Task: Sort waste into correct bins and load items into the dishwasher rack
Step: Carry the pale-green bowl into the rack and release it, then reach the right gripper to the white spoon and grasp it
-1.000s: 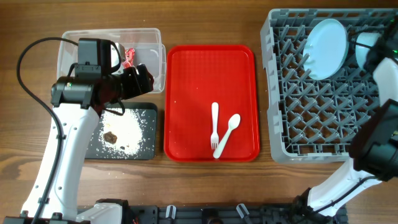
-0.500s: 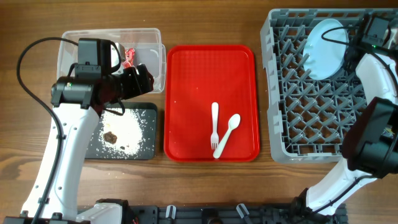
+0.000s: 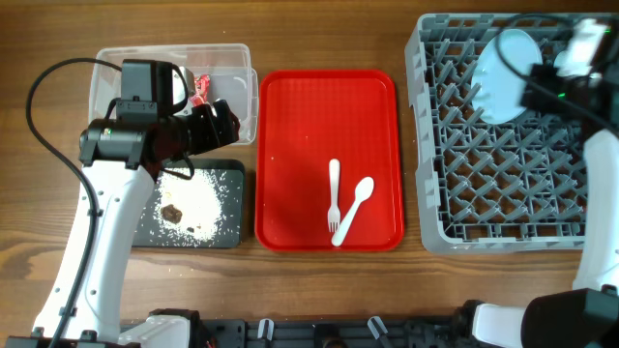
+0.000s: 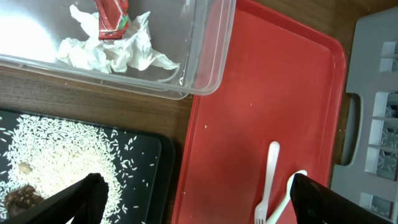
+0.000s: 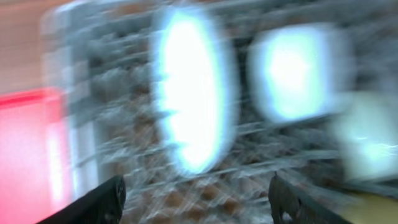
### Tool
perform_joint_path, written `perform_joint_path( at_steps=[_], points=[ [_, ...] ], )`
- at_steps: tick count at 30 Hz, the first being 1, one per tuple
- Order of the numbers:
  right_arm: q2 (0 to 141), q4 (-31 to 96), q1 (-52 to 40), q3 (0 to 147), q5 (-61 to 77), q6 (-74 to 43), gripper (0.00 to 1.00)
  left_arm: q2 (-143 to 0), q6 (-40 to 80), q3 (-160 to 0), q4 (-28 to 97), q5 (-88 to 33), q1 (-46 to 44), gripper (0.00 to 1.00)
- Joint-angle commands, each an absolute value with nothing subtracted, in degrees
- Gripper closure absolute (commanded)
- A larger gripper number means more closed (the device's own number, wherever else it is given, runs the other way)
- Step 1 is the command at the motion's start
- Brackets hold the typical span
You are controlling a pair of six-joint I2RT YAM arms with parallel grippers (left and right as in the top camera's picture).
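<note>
1. We see the left gripper (image 4: 198, 186) hanging over the right ends of the clear tub (image 3: 106, 60) and the black tray (image 3: 232, 234). Its fingers (image 4: 78, 200) are spread wide, with nothing between them.
2. The tub sits at the far left of the table. At its right end lie the red wrapper (image 4: 112, 12) and the crumpled white tissue (image 4: 115, 55), touching each other.
3. The black tray lies just near of the tub. Rice crumbs (image 3: 198, 196) are scattered across it, with a brown bit (image 3: 172, 212) among them.
4. The red serving tray (image 3: 290, 116) lies in the middle, between the bins and the dishwasher rack (image 3: 484, 193).
5. The white fork (image 3: 334, 198) and spoon (image 3: 355, 206) lie side by side on the tray's near right part, meeting at their near ends.
6. The rack fills the right side. A light blue plate (image 3: 506, 63) stands on edge among the pegs in its far part.
7. The right gripper (image 5: 196, 186) is above the far right of the rack, its fingers apart and holding nothing (its wrist view is badly smeared, so we read only shapes).
8. In that view a light blue bowl (image 5: 298, 71) sits just right of the upright plate. A paler shape further right is too blurred for us to name.
</note>
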State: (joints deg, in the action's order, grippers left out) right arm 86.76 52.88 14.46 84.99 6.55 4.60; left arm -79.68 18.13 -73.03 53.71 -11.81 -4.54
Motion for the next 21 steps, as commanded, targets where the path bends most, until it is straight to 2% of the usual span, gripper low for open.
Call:
perform_joint_path(
  at_steps=[1,3,6,13,16,21],
  points=[
    [86.17,59.75,6.61,85.03,18.74,2.39,0.25,-78.76,18.15,-73.19,54.08,-11.44,-4.82,0.06],
    [86.19,64.38,0.75,85.01,18.46,0.93,0.25,-78.76,18.2,-73.19,54.65,-11.42,-5.41,0.04],
    [86.48,67.16,-8.64,83.7,14.39,-8.51,0.25,-78.76,18.44,-73.19,54.68,-11.42,-5.39,0.01],
    [90.24,61.67,-27.16,72.27,9.82,-27.66,0.26,-78.76,18.44,-73.19,54.74,-11.44,-5.41,0.0],
    [94.56,60.03,-31.48,69.21,4.36,-36.29,0.26,-78.76,18.44,-73.19,54.74,-11.44,-5.41,0.0],
    [103.77,57.17,-32.6,68.64,4.29,-40.64,0.26,-78.76,18.41,-73.19,54.94,-11.44,-5.41,0.0]
  ],
)
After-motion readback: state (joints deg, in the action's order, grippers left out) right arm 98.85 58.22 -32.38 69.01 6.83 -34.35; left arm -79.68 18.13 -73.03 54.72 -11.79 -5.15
